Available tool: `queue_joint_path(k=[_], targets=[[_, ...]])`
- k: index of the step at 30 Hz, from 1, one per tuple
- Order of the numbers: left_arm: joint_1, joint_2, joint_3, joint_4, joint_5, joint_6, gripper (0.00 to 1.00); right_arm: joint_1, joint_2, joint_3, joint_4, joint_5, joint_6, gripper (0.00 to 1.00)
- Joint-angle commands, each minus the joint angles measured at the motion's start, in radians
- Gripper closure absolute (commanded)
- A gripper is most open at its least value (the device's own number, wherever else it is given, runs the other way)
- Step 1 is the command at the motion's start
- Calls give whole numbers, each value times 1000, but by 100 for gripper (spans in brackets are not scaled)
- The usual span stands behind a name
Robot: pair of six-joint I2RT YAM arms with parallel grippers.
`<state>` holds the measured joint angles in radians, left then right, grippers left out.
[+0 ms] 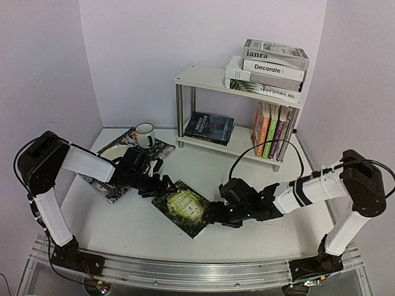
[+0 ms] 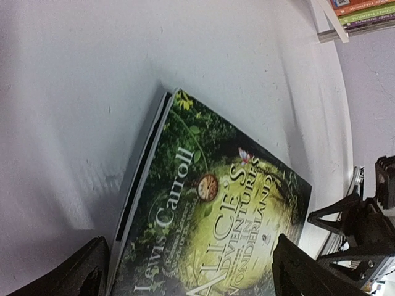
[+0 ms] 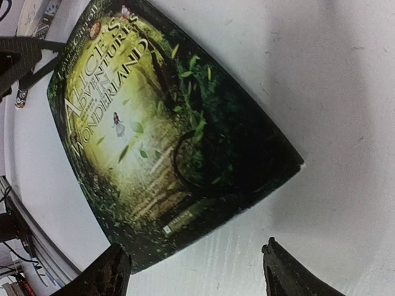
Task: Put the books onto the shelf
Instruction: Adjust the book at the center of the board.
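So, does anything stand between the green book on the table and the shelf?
Nothing on the table does. The mug stands left of the path from the green book to the shelf; the right arm's cable arches near that shelf.

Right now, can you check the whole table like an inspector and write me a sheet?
Surface: white table, one book lying on it.
Job's things: Alice book lies flat, not yet shelved. The shelf holds a stack on top, with a flat book and upright books below.
Clutter: mat with mug, back left.
Grippers: left gripper and right gripper are both open, low at opposite corners of the Alice book.
Cables: black cable loops up behind the right gripper.
Surroundings: plain walls; metal rail at the near edge.
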<state>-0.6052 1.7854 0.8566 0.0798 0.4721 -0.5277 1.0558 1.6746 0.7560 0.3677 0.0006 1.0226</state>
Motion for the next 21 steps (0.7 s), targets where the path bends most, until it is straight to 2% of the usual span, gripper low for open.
queue_joint_path(k=[1,9,14,21], targets=[[-3,-91,-97,-50,-16,-60,7,-62,33,49,-12,-49,-52,29],[-13,-222,-211,-25,-17,-155,7,-114,95,107,-12,-147,-117,32],[-52,-262,-253,22,-47,-245,7,-133,129,153,-15,-163,-150,32],[-80,-324,-271,11,-104,-268,7,-156,143,211,-80,-139,-231,30]])
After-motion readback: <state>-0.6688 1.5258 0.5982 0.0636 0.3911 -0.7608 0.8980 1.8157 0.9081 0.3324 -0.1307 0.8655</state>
